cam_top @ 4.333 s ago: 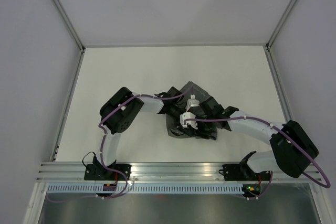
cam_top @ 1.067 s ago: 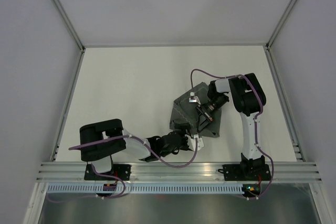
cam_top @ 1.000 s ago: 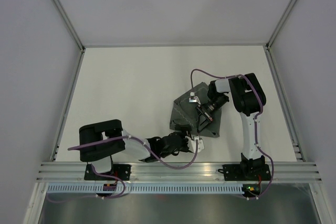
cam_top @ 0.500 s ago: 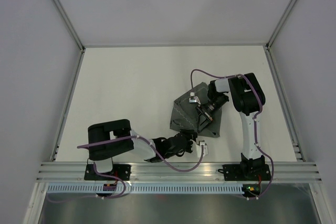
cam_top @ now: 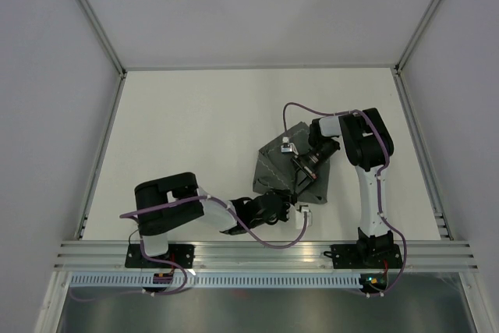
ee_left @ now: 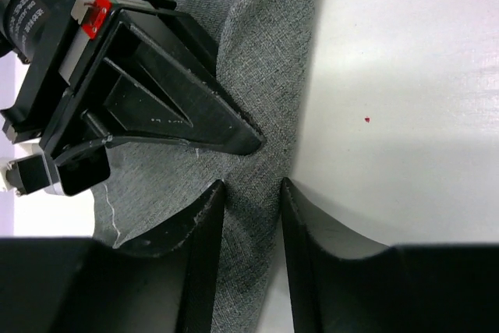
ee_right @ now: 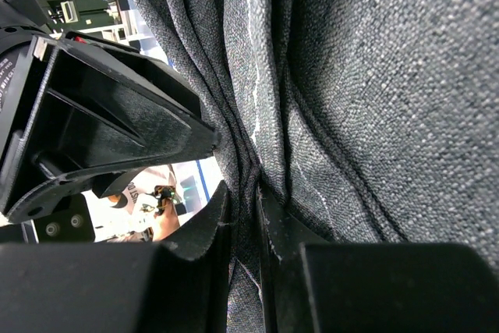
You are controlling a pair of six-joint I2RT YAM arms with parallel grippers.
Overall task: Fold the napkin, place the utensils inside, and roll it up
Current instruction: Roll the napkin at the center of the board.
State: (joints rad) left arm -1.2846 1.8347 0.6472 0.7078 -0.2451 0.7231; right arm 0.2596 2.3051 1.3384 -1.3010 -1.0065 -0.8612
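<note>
On the tabletop [cam_top: 195, 115], right of centre, the left fingers [ee_left: 201, 232] are closing on the near edge of the napkin [ee_left: 265, 52]; the right fingers [ee_right: 274, 232], just beside them, pinch a bunched fold.

White matte table [cam_top: 195, 122], bounded at the near edge by an aluminium rail [cam_top: 265, 252]. Dark grey napkin [cam_top: 269, 168] is laid right of centre, bunched in folds.

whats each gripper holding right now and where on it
Only the right gripper holds the napkin. The right gripper pinches bunched folds near its middle; the left gripper has its near edge between its fingers, still closing.
</note>
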